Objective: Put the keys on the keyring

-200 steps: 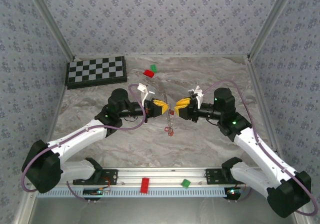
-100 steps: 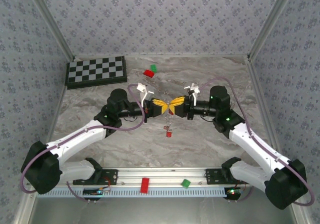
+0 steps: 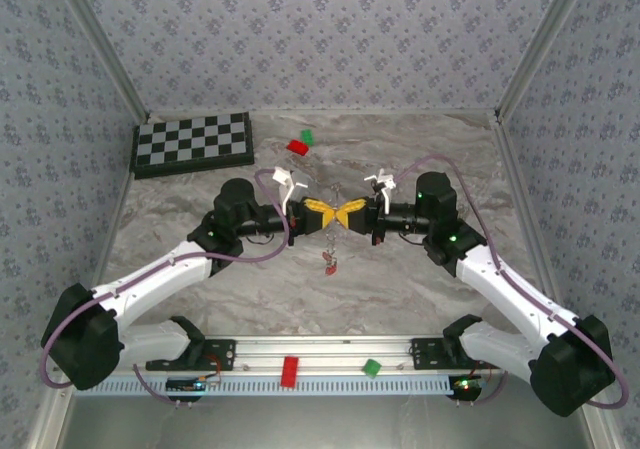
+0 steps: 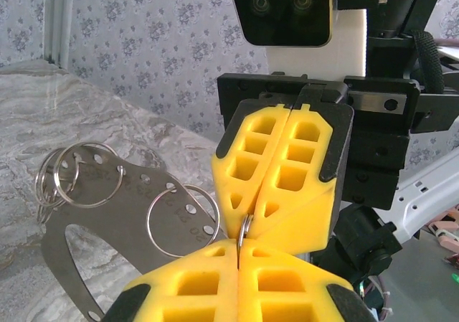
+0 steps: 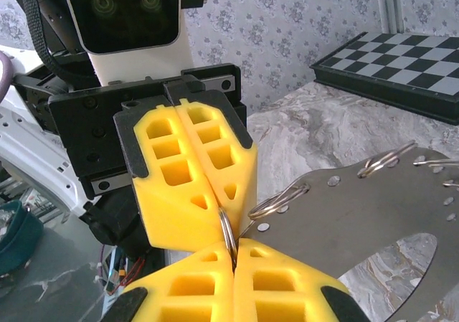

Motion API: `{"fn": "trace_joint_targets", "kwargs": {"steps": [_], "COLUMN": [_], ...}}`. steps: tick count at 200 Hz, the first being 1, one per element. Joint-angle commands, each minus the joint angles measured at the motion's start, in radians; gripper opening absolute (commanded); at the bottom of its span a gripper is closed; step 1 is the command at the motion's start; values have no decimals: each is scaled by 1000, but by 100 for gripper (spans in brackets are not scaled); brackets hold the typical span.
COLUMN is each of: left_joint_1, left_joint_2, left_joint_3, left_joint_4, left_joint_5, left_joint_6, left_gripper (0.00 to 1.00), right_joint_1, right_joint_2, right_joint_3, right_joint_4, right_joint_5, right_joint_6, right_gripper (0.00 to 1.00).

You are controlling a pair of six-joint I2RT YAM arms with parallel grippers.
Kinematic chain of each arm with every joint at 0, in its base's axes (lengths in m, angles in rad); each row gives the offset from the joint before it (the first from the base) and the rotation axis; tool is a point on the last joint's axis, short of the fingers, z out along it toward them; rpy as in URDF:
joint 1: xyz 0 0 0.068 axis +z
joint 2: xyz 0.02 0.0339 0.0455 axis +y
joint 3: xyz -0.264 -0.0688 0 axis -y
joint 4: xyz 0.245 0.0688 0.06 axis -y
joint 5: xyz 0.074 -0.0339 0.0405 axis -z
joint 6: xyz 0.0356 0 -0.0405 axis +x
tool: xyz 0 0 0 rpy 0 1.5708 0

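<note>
My left gripper (image 3: 333,215) and right gripper (image 3: 346,213) meet tip to tip above the middle of the table. Both are shut on the same thin silver split ring (image 4: 244,231) of the keyring. In the left wrist view my own yellow fingers (image 4: 193,286) close at the bottom, with the right gripper's fingers (image 4: 301,171) just above. The keyring's flat grey holed plate (image 4: 107,229) carries more silver rings (image 4: 183,218). The same plate (image 5: 373,214) and ring (image 5: 227,234) show beside the right gripper (image 5: 234,254). Tiny red keys (image 3: 328,261) sit below the grippers on a thin chain.
A folded chessboard (image 3: 192,143) lies at the back left. A red block (image 3: 297,147) and a green block (image 3: 308,137) sit behind the grippers. Another red block (image 3: 290,370) and a green one (image 3: 371,367) rest on the front rail.
The right gripper moved left to meet the left gripper and closed on the ring. The red keys drifted slightly left. The left gripper stayed shut in place.
</note>
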Motion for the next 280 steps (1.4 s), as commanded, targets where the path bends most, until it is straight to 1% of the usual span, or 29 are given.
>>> {"fn": "trace_joint_targets", "kwargs": {"steps": [1,6,11,16,33,75,106,127,132,148,197,246,280], "left_joint_1": [-9,-10,-10,-8,-5,14,26,33,35,38,41,41,41], "left_joint_2": [-25,-23,-23,-22,-17,-14,-12,-15,-15,-13,4,12,33], "left_joint_3": [20,23,26,29,40,51,61,62,61,61,70,76,87], "left_joint_4": [28,17,5,-4,-38,-96,-131,-147,-147,-142,-155,-169,-184], "left_joint_5": [24,25,28,30,42,64,91,92,92,96,113,110,130], "left_joint_6": [18,25,32,39,67,113,150,164,164,165,175,188,192], "left_gripper": [0,4,10,15,22,26,27,27,27,27,27,27,27], "right_joint_1": [5,4,3,0,-8,-10,0,6,9,21,54,72,81], "right_joint_2": [-17,-16,-16,-15,-2,51,103,160,176,221,293,309,314], "right_joint_3": [44,54,66,79,133,281,376,447,493,554,642,664,671], "right_joint_4": [-122,-154,-186,-220,-339,-649,-770,-902,-931,-1008,-1077,-1090,-1096], "right_joint_5": [-14,-17,-21,-24,-39,7,55,86,97,120,148,145,147], "right_joint_6": [-75,-97,-120,-140,-212,-374,-424,-479,-493,-534,-578,-594,-598], "right_gripper": [0,0,0,0,0,0,0,0,0,0,0,0,0]}}
